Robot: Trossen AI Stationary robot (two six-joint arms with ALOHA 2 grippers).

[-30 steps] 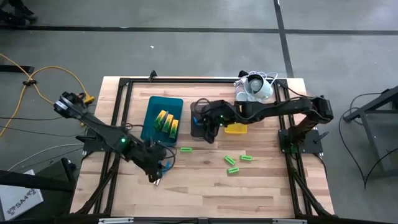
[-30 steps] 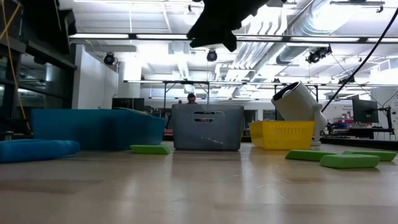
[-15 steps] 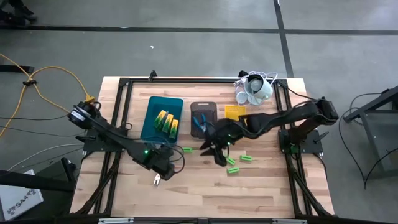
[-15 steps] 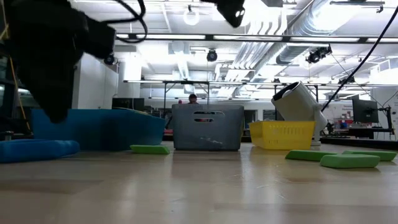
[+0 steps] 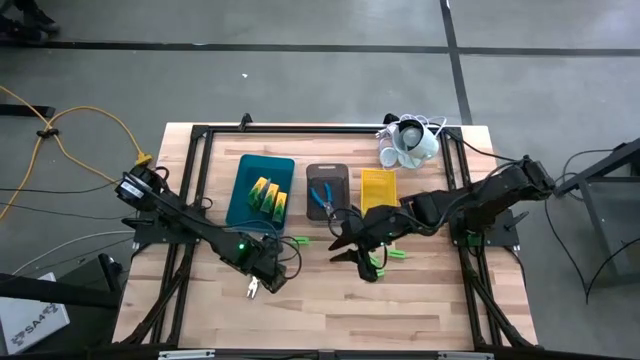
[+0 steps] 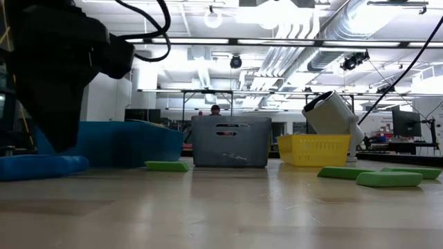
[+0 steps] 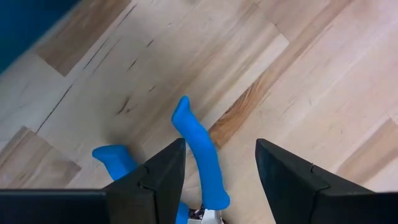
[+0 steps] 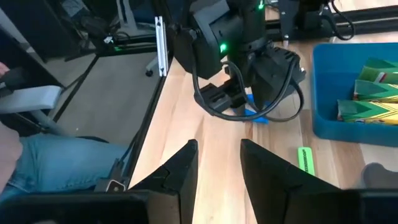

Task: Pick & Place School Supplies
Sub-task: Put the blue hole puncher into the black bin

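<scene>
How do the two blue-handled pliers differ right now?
The tray pliers lie in the grey tray; the table pliers lie on the bare table. The open left gripper straddles one handle of the table pliers; nothing touches the tray pliers. Both have blue handles.

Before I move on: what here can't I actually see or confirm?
- Green sticks by the right gripper: high view, arm covers some; count unclear.
- Blue-handled tool under the left gripper: left wrist view, its head is cut off by the bottom edge.
- Box print in the teal tray: too small to read.
- Grey tray contents: low view, wall hides them.
</scene>
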